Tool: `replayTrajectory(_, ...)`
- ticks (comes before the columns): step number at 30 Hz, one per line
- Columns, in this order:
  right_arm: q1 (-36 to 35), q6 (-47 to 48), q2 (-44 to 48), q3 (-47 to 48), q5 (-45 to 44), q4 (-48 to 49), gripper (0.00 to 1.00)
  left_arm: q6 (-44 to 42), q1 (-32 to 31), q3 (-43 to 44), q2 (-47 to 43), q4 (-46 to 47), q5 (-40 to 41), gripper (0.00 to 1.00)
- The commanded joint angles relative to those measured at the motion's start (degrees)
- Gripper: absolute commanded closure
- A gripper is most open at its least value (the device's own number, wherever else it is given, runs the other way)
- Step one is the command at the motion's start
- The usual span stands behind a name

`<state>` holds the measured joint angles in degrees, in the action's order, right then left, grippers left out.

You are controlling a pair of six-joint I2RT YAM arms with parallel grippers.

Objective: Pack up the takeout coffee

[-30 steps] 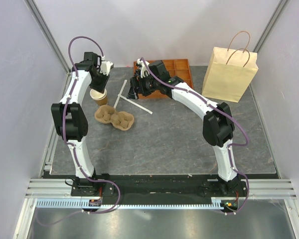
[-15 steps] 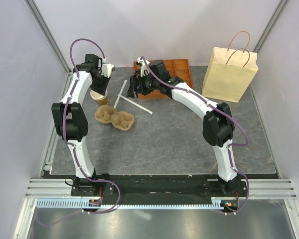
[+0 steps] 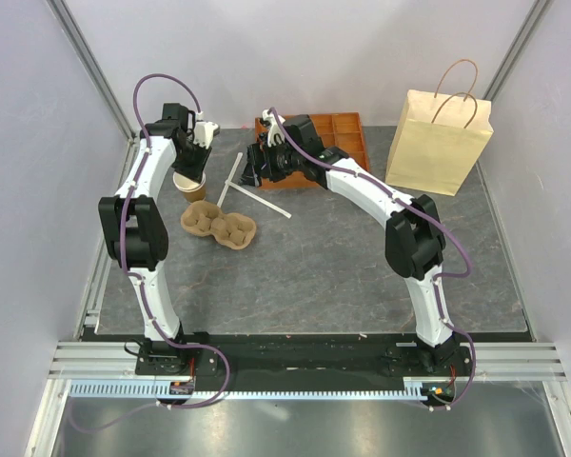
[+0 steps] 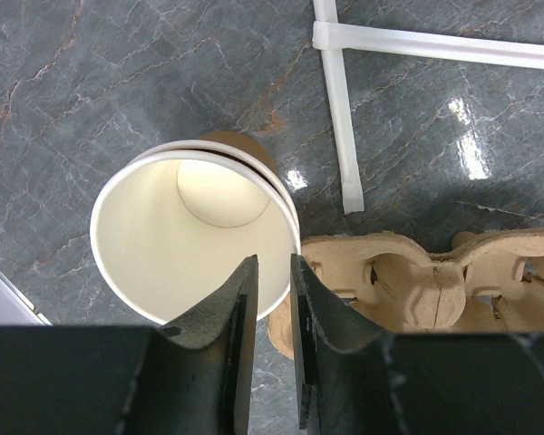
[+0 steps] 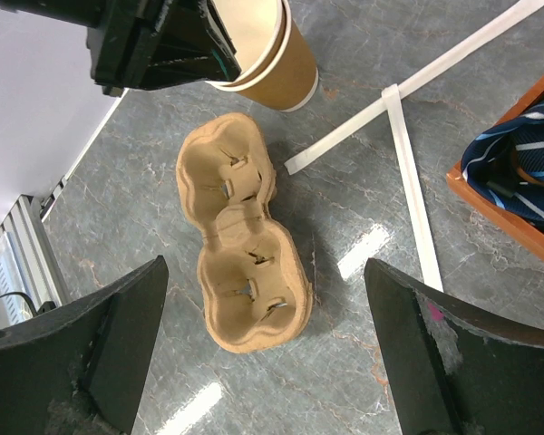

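Note:
The lidded takeout coffee is not in view. A brown paper cup (image 3: 192, 187) with no lid, cream inside, stands at the back left with a second like cup nested in it (image 4: 195, 236). My left gripper (image 3: 192, 164) is right over it. Its jaws (image 4: 272, 272) are nearly together across the cup's near rim, one finger inside and one outside. The cup also shows in the right wrist view (image 5: 272, 54). My right gripper (image 3: 262, 168) is wide open and empty, up above the table (image 5: 265, 267).
A tan pulp cup carrier (image 3: 219, 225) lies just in front of the cup (image 5: 240, 245). Two white wrapped straws (image 3: 236, 177) lie crossed to its right. An orange tray (image 3: 347, 133) stands at the back, and a kraft paper bag (image 3: 438, 143) at the back right.
My left gripper has hardly moved at the cup's rim. The cup is in about the same place. The right arm has hardly moved.

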<state>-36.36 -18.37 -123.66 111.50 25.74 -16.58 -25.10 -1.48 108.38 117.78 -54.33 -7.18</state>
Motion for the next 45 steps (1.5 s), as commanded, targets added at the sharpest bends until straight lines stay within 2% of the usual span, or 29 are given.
replayTrajectory(1, 0.15, -0.88, -1.06, 2.32, 1.16, 2.25, 0.02, -1.18, 0.07, 1.05, -1.85, -0.69, -1.08, 0.72)
replayTrajectory(13, 0.15, -0.97, -0.97, 2.23, 1.51, 2.34, 0.02, -0.82, 0.07, 3.68, -2.02, -0.69, -1.26, 0.71)
replayTrajectory(38, 0.24, -0.97, -1.68, 2.49, 1.16, 2.34, 0.02, -1.09, 0.07, 1.93, 1.84, -0.87, -0.47, 0.74)
replayTrajectory(45, 0.15, -0.79, -1.76, 2.4, 1.16, 2.34, 0.02, -1.18, 0.07, 2.1, 2.46, -0.78, -0.38, 0.82)
